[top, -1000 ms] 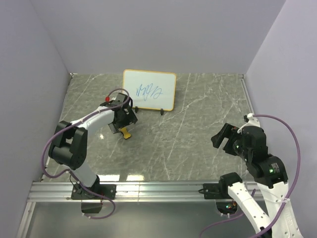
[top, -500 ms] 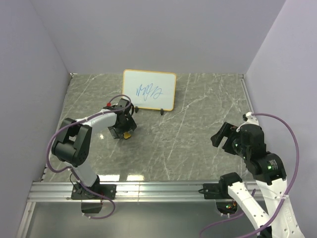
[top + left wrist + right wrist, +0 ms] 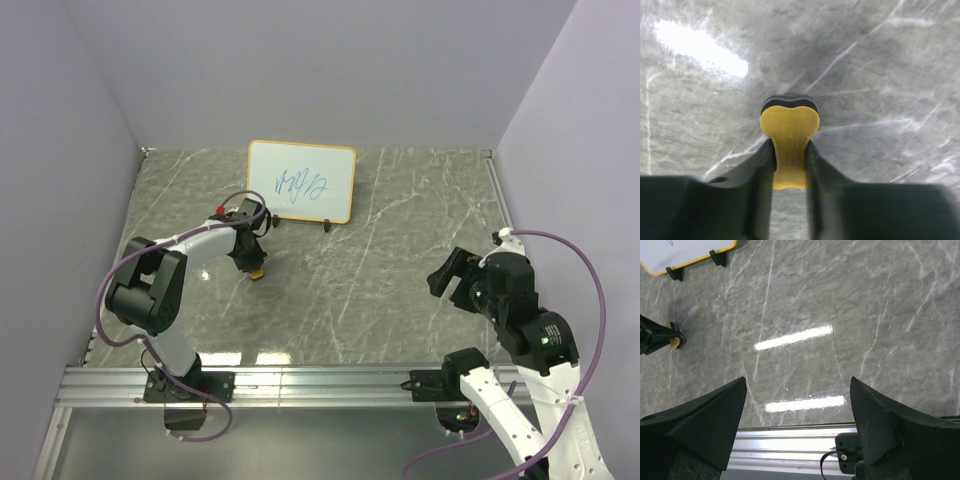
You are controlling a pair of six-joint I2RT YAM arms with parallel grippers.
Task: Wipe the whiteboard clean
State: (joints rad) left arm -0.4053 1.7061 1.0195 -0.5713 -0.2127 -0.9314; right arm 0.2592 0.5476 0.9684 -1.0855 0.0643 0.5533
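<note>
The whiteboard [image 3: 685,250] is cut off by the top-left corner of the right wrist view. From above, its blue scribble [image 3: 302,184] is too small to read, and the left gripper [image 3: 252,262] covers most of the yellow block [image 3: 258,272]. Up close, the block's black layer [image 3: 775,101], perhaps felt, lies mostly hidden beneath it.

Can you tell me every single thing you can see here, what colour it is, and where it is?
whiteboard: one, white with a yellow frame and black feet, standing at the back of the table
scribble: one, blue, in the middle of the whiteboard
eraser: one, yellow with a black underside, on the table in front of the whiteboard
table: one, grey marble, under everything
rail: one, silver, along the near edge
walls: pale purple, around the table
cables: purple, looping off each arm
arms: two, white and black, bolted to the rail
left pincer: black, squeezing the eraser
right pincer: black, open, holding nothing
</note>
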